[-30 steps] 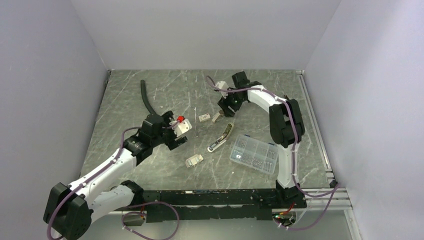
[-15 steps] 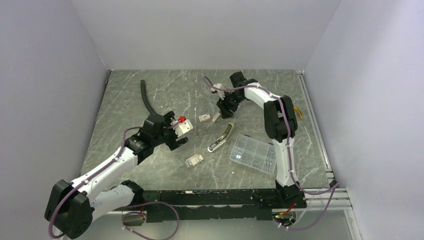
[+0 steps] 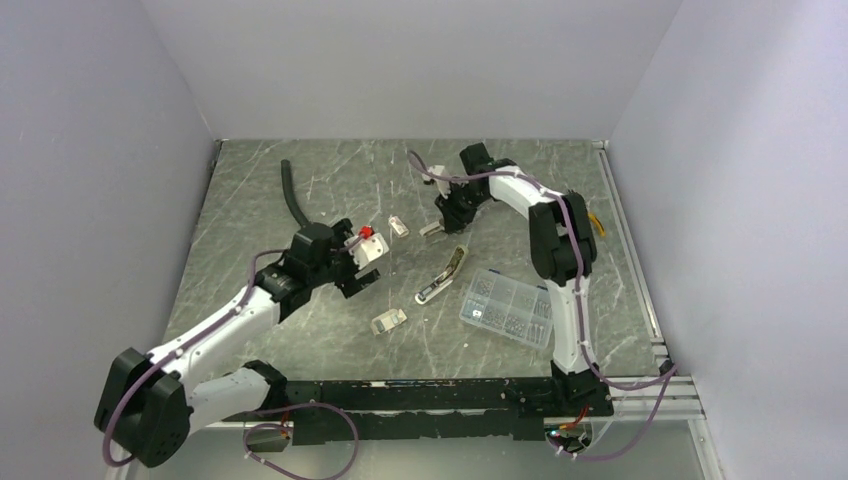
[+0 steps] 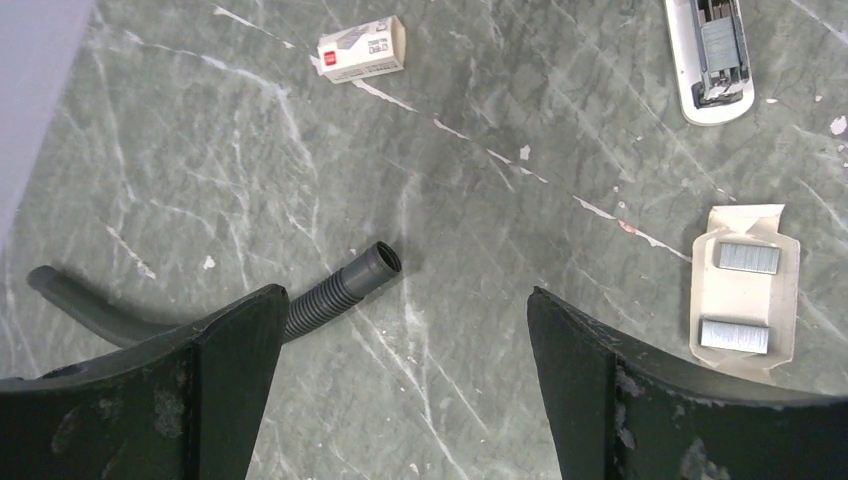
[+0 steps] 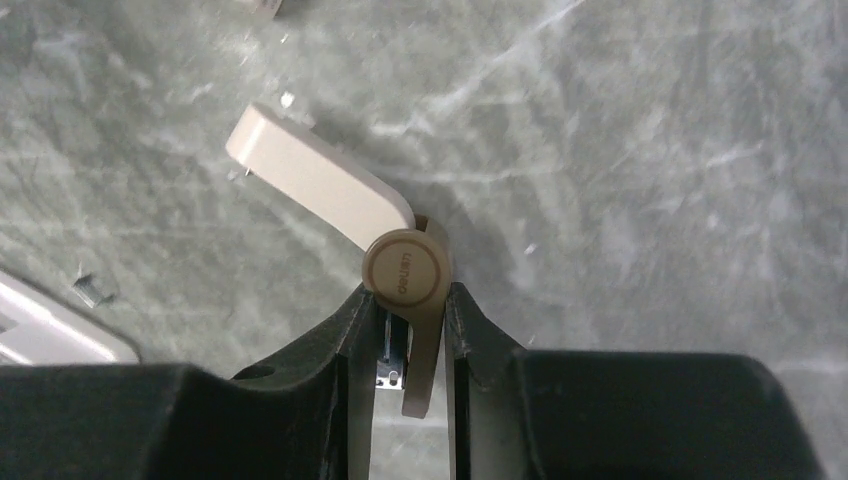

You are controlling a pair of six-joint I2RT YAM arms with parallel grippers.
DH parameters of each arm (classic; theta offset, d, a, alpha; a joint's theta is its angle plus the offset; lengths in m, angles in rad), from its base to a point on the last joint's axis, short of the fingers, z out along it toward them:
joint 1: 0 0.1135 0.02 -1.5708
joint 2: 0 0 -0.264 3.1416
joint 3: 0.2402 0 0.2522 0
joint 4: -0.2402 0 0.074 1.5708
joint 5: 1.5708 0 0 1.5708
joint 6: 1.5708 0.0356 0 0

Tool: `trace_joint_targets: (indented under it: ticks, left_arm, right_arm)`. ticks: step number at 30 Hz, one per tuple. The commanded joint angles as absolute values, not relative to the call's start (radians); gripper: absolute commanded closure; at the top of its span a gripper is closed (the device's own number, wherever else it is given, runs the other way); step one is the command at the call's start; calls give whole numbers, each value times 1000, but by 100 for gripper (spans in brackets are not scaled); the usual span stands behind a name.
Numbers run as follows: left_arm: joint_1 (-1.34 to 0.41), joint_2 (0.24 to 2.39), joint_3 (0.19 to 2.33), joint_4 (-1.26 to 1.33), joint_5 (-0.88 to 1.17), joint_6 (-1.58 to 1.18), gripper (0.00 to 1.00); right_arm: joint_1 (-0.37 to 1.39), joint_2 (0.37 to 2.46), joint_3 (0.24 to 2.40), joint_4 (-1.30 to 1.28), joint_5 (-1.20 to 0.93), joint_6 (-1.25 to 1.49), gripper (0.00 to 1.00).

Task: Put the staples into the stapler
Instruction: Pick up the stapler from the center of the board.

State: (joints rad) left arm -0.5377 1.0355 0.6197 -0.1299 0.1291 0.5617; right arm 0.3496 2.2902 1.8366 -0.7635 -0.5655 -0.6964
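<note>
While the right end effector point(image 5: 408, 300) grips a tan hinged piece point(image 5: 320, 180), the stapler point(image 3: 441, 276) lies nearby, apart.

Almost nothing here reads clearly. The small staple box point(image 4: 362, 47) lies on its side near the middle of the tabletop, a little toward the far edge. Its white face carries a red patch at one end and a few lines of dark print beside it, but the letters are too small to make out. The small tan hinged tool point(image 5: 330, 190) sits about level with the box, to its right. At its pivot is a round olive cap point(image 5: 404, 266) with a short word raised in the plastic, running sideways across the disc. I can see letter shapes there but cannot spell them out.
</note>
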Motion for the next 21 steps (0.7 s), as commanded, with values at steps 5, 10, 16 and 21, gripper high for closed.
trace_joint_targets:
  ticks: [5,10,16,21]
  left_arm:
    - [-417,1270,949,-368,450,343,5]
    - [-237,1411,1152,-447,745,161,5]
    - [-207,1615,1430,-568,995,60,5]
    - [-221,1712,1522,-506,1041,-124,5]
  right_arm:
    - [442,1792,1363,-232,-349,-641,100]
    - [466,1697,1321,-173,-289,-624,100]
    - [531,1658,1410,-263,-251,-641,100]
    - [617,1629,1420,-305,-179,-654,100]
